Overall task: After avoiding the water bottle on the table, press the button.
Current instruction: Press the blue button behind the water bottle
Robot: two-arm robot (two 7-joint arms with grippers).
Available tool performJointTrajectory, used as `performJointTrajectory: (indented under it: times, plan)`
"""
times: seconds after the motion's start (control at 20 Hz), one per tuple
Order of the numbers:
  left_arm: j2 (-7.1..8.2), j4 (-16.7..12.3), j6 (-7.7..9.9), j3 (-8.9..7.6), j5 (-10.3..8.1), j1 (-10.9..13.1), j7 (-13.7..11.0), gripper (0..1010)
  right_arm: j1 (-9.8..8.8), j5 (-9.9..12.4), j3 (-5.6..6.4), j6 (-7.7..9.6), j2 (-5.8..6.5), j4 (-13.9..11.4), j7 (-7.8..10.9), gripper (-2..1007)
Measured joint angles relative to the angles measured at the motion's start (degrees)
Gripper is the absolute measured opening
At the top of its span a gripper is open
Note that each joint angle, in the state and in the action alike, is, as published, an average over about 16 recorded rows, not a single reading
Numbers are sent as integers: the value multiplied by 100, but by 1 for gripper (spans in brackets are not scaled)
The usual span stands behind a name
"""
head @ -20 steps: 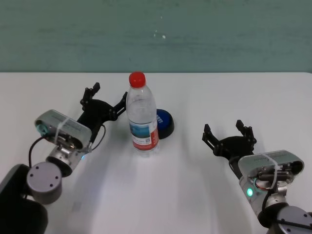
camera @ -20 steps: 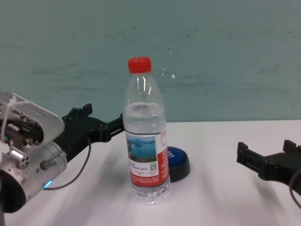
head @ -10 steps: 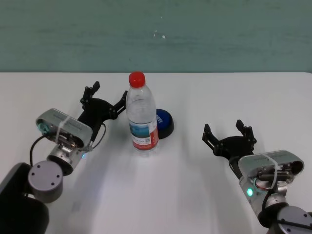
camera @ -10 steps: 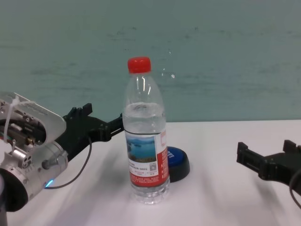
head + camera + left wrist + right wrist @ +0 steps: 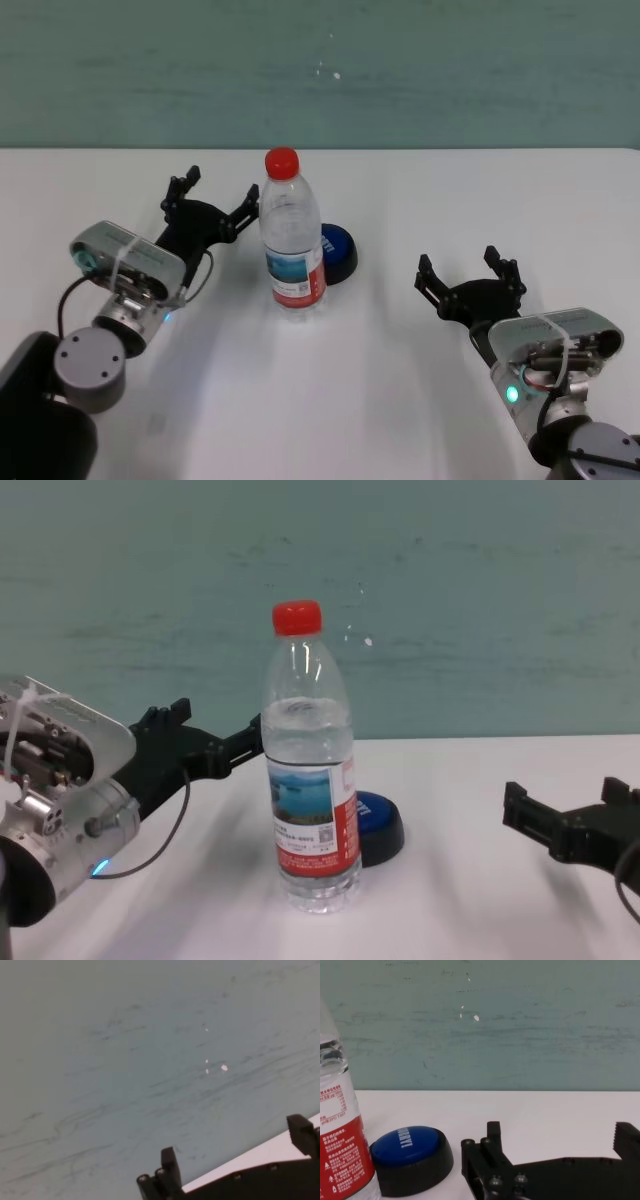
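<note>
The water bottle (image 5: 293, 243) stands upright on the white table (image 5: 330, 390), with a red cap and a red-and-white label; it also shows as water bottle (image 5: 310, 800) and water bottle (image 5: 340, 1135). Right behind it, to its right, sits the blue-topped button (image 5: 339, 250) on a black base, seen too as button (image 5: 382, 818) and button (image 5: 410, 1152). My left gripper (image 5: 218, 192) is open, raised just left of the bottle's upper part and apart from it; left gripper (image 5: 208, 730), left gripper (image 5: 235, 1136). My right gripper (image 5: 458, 264) stays open, low over the table right of the button; right gripper (image 5: 565, 798), right gripper (image 5: 560, 1132).
A teal wall (image 5: 400, 70) runs along the table's far edge. The left wrist view shows mostly that wall and a strip of table edge (image 5: 260, 1152).
My left gripper has shifted slightly away from me, toward the back, beside the bottle. Bottle, button and right arm have not moved.
</note>
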Motion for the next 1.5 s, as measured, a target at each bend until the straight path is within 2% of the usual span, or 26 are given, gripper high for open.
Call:
performJointTrajectory:
  times: [0.45, 0.75, 1.0, 1.5]
  plan:
    - [76, 31, 9, -147, -61, -39, 15, 1010, 0, 0, 0, 0, 0, 0, 0, 1004]
    - [175, -126, 30, -301, -160, 60, -8, 1010, 0, 0, 0, 0, 0, 0, 0, 1004]
    - [276, -422, 74, -445, -291, 261, -79, 1010, 0, 0, 0, 0, 0, 0, 0, 1004]
    - [492, -1256, 300, -728, -678, 855, -327, 1010, 0, 0, 0, 0, 0, 0, 0, 1004]
